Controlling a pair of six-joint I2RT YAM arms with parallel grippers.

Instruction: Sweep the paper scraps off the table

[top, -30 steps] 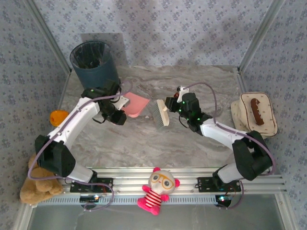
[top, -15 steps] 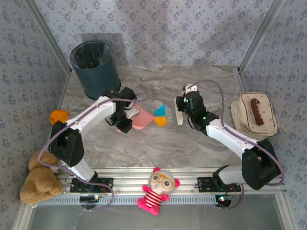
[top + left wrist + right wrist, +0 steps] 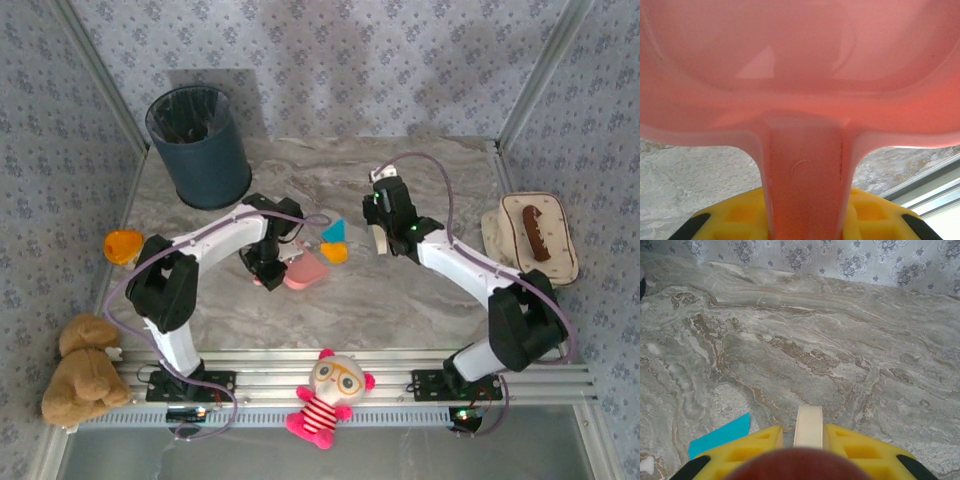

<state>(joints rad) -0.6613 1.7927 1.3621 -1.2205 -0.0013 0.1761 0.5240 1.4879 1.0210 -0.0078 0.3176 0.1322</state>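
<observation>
Beside pink dustpan, paper scraps

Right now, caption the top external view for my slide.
Left gripper holds a pink dustpan and right gripper a brush, either side of cyan and orange paper scraps on the marble table.

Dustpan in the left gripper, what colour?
Pink dustpan, plain with no pattern; it shows best in the left wrist view.
</observation>
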